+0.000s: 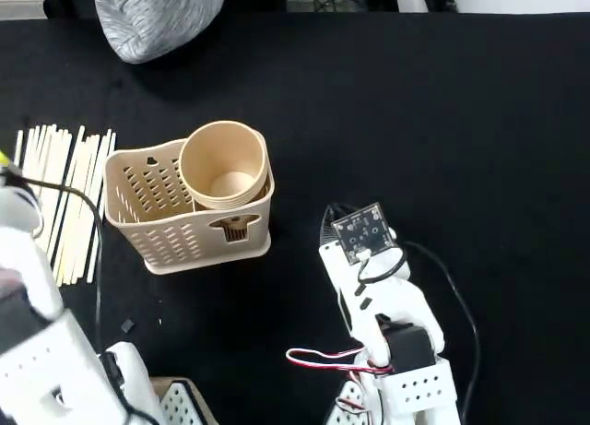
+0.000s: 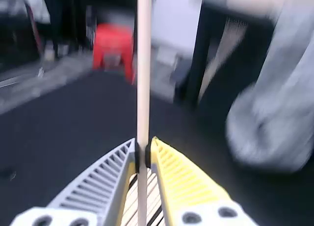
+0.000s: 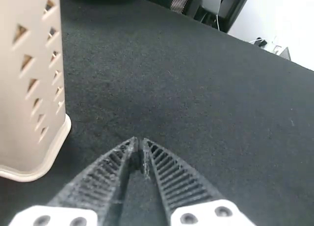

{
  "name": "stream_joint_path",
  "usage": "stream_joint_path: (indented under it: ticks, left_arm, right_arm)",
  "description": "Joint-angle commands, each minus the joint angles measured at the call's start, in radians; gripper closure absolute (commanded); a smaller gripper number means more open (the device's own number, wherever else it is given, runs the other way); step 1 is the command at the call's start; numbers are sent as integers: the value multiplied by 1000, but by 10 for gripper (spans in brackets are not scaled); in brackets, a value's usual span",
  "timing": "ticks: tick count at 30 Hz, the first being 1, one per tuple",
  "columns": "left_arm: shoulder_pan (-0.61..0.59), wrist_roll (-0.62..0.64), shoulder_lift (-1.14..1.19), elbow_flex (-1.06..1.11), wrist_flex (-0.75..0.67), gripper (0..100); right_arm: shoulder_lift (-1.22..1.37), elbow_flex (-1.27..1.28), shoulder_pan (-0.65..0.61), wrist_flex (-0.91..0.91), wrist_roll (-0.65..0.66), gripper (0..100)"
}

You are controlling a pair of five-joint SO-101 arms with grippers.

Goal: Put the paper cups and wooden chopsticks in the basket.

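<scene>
- Lying side by side at the tabletop's point(image 1: 415, 121) left edge, loose chopsticks point(image 1: 64, 194) run near-to-far.
- Left claw point(image 2: 143, 155) pinches one chopstick point(image 2: 143, 64), its length running straight out of the claw.
- Cups point(image 1: 226, 167) sit nested in the basket point(image 1: 175, 231), mouths tilted up.
- Right claw point(image 3: 139, 155) is closed on nothing, near the basket.

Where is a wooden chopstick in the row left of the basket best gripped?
Take the pale wooden chopstick at the row's edge nearest the beige slotted plastic basket. Grip near its far end, from above, pinching across its width: it lies flat, with neighbours packed along one side only.
</scene>
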Motion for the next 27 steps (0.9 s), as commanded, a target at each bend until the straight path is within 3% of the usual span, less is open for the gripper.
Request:
stream_joint_path:
  ticks: [1, 6, 10, 13, 17, 23, 27]
  left_arm:
    - [22, 127, -186, -2, -64, 971]
    - [216, 146, -336, 33, -71, 971]
    - [390, 138, -400, 137, -172, 971]
    - [466, 118, -402, 271, -287, 971]
    - [536, 74, -411, 417, -339, 971]
    - [550, 52, -411, 483, -276, 948]
    - [550, 60, -411, 420, -118, 799]
  right_arm:
    - [-87, -5, 14, -17, -2, 982]
    - [-87, -5, 14, -17, -2, 982]
    - [-87, -5, 14, -17, -2, 982]
    - [-87, -7, 14, -17, -2, 982]
    - [-87, -7, 14, -17, -2, 982]
    - [-87, -10, 14, -17, -2, 982]
    - [-87, -10, 14, -17, -2, 982]
